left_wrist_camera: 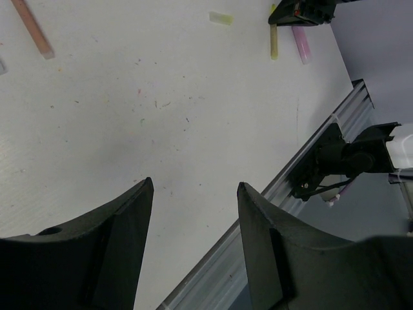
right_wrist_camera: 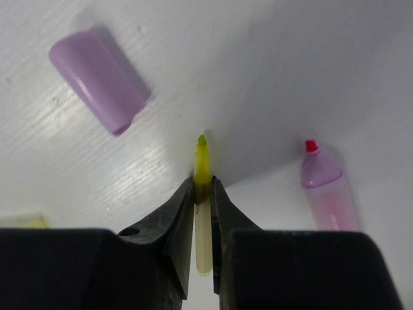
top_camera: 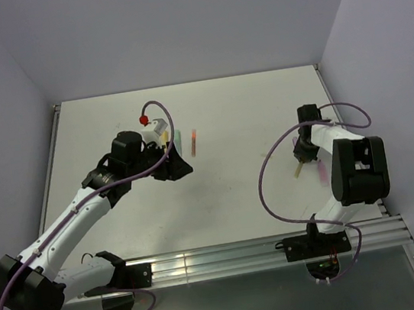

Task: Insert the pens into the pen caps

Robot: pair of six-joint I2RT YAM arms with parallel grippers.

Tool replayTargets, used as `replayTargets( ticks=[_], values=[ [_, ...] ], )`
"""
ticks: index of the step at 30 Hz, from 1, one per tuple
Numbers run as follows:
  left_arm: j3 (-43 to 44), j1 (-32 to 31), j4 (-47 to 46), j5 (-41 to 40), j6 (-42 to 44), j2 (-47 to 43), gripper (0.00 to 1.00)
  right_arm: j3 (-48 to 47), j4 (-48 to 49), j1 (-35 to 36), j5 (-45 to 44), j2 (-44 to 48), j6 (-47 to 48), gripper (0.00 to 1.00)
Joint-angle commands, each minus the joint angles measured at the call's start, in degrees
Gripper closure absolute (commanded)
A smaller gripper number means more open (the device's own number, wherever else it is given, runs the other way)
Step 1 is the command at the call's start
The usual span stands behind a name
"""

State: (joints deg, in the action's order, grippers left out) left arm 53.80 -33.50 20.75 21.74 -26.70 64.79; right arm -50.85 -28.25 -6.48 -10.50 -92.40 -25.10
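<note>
My right gripper [right_wrist_camera: 202,182] is shut on a yellow pen [right_wrist_camera: 202,161] whose yellow-green tip sticks out past the fingers, low over the table. A purple pen cap [right_wrist_camera: 97,77] lies ahead to the left of it. An uncapped pink pen [right_wrist_camera: 326,190] with a red tip lies to its right. In the left wrist view an orange-red pen [left_wrist_camera: 33,29] lies far left and a yellow pen cap [left_wrist_camera: 221,18] lies near the right gripper [left_wrist_camera: 302,11]. My left gripper [left_wrist_camera: 195,183] is open over bare table, holding nothing.
From above, the left gripper [top_camera: 178,167] hovers mid-table just left of the orange-red pen [top_camera: 194,143], with a mint piece [top_camera: 177,139] beside its wrist. The right gripper [top_camera: 303,153] is at the right. An aluminium rail [top_camera: 229,258] runs along the near edge; walls enclose the table.
</note>
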Motion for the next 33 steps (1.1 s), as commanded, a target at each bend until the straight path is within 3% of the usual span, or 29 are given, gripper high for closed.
replayTargets(
  ticks=[1,7,11,21,33],
  values=[
    [-0.3,1.1,-4.7,5.2,-1.8,-0.9,0.4,4.0,-0.1,2.3,2.9,5.9,-2.6,1.0],
    [-0.9,3.3,-10.7,10.7,-5.4,-1.5,0.39,4.4,-0.1,10.6,7.1,18.1,-7.2,1.0],
    [-1.4,4.6,-16.2,14.5,-8.4,-1.4,0.38,-0.6,1.9,21.6,9.1,23.8,-12.2,1.0],
    [2.5,4.6,-23.6,15.4,-11.9,2.3,0.39,-18.7,7.2,38.5,9.5,20.1,-19.1,1.0],
    [6.5,4.7,-22.6,13.2,-11.4,4.6,0.4,-27.8,8.6,46.6,8.0,15.8,-21.1,1.0]
  ],
)
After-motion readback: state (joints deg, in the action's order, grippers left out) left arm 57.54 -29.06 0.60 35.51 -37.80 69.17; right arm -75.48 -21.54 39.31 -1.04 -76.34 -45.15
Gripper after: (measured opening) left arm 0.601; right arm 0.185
